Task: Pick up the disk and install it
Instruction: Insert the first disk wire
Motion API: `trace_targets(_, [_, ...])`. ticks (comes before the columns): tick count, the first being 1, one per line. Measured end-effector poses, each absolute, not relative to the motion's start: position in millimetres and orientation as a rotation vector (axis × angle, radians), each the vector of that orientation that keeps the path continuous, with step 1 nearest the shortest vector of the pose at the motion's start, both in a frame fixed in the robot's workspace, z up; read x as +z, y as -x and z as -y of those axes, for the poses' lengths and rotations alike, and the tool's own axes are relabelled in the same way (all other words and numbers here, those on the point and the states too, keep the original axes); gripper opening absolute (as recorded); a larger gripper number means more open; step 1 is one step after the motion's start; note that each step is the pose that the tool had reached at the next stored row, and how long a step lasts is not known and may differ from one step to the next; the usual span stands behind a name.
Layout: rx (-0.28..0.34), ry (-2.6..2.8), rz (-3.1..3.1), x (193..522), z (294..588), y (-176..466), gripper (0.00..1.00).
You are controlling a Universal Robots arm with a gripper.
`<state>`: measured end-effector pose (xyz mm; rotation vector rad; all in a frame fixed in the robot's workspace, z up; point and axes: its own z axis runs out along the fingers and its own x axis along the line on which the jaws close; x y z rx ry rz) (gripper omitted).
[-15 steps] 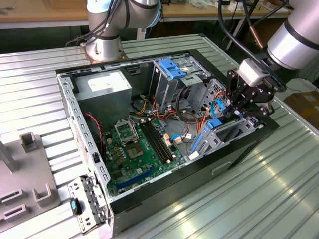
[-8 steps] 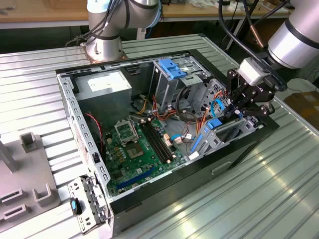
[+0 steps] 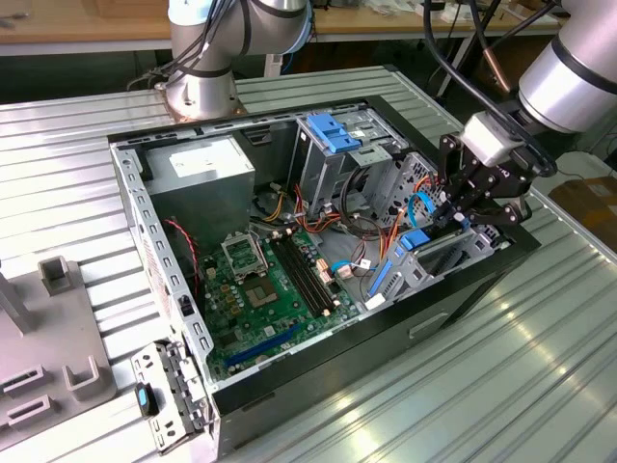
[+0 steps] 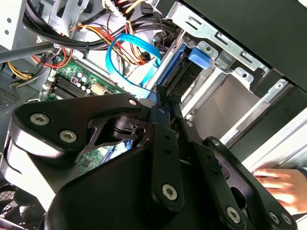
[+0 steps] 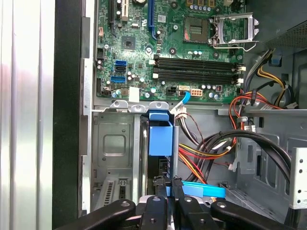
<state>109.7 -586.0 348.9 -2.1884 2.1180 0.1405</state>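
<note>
Pincer (image 5: 169, 186) clamped on disk (image 5: 159, 136); disk on edge, long axis twd motherboard (image 5: 182, 48).

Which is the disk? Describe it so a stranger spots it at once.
In the open computer case, go to the drive bay at the exterior view's right, where the gripper reaches in. The disk stands on edge there, dark with bright blue rails, unlike the thin blue cable looping beside it.
</note>
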Motion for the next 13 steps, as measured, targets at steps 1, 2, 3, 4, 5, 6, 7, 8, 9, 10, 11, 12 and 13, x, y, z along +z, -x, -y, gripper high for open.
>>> trace_targets(1, [0.141,2.193,-2.113,348.8,585.9,-109.9,0.16])
trace_targets(2, [0.141,2.196,-2.111,348.8,585.9,-109.9,0.16])
trace_targets(3, [0.141,2.196,-2.110,348.8,586.0,-109.9,0.16])
trace_targets(4, [0.141,2.197,-2.110,348.8,586.0,-109.9,0.16])
trace_targets(5, [0.141,2.197,-2.109,348.8,586.0,-109.9,0.16])
trace_targets(6, [0.141,2.198,-2.109,348.8,586.0,-109.9,0.16])
trace_targets(7, [0.141,2.198,-2.109,348.8,586.0,-109.9,0.16])
trace_targets(8, [0.141,2.198,-2.109,348.3,585.9,-109.9,0.16])
trace_targets(9, [0.141,2.198,-2.109,347.7,585.9,-109.9,0.16])
trace_targets(10, [0.141,2.198,-2.109,347.1,585.9,-110.0,0.16])
trace_targets(11, [0.141,2.198,-2.109,346.0,585.9,-109.9,0.16])
trace_targets(12, [0.141,2.198,-2.109,345.6,585.9,-110.0,0.16])
trace_targets(13, [0.141,2.198,-2.109,345.4,585.9,-110.0,0.16])
